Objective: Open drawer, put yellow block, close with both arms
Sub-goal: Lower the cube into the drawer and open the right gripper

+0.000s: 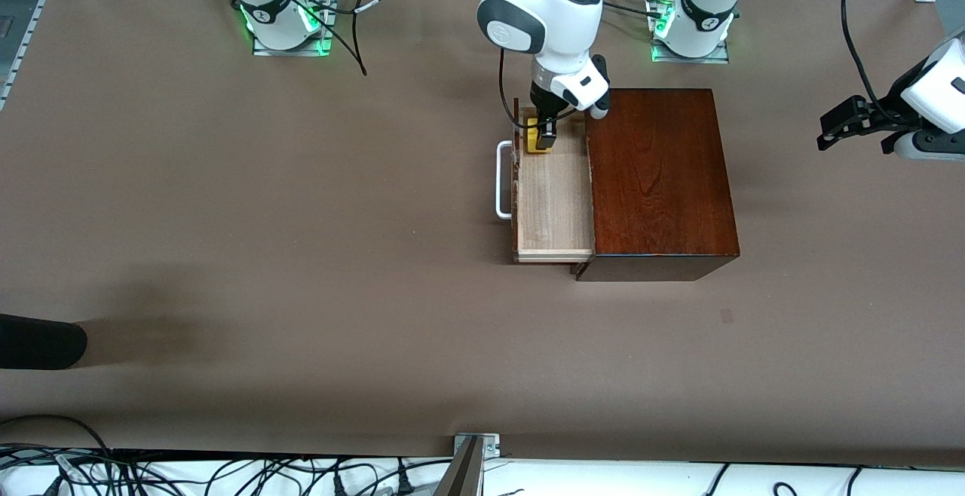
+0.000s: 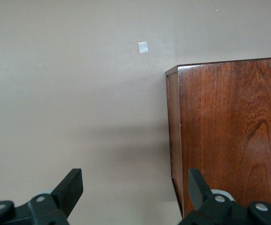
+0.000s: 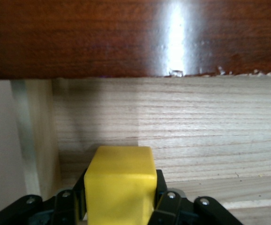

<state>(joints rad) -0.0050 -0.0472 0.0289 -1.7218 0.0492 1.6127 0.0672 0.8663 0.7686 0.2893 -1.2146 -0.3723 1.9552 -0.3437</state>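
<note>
The right tool (image 1: 544, 136) gripped the yellow block (image 1: 537, 141) between its fingers, low inside the open drawer (image 1: 552, 202) at the tray's corner nearest the arm bases and close to the drawer front. The wrist view showed the pale tray floor directly below the block, so release seemed to call only for a short straight descent. The cube had no long axis; its faces sat square to the tray walls. The drawer's white loop handle (image 1: 503, 180) pointed toward the right arm's end of the bench (image 1: 301, 255), so closing would push toward the wooden box (image 1: 660, 179). The left tool (image 1: 848, 125) waited, spread wide, in the air past the box's closed end.
</note>
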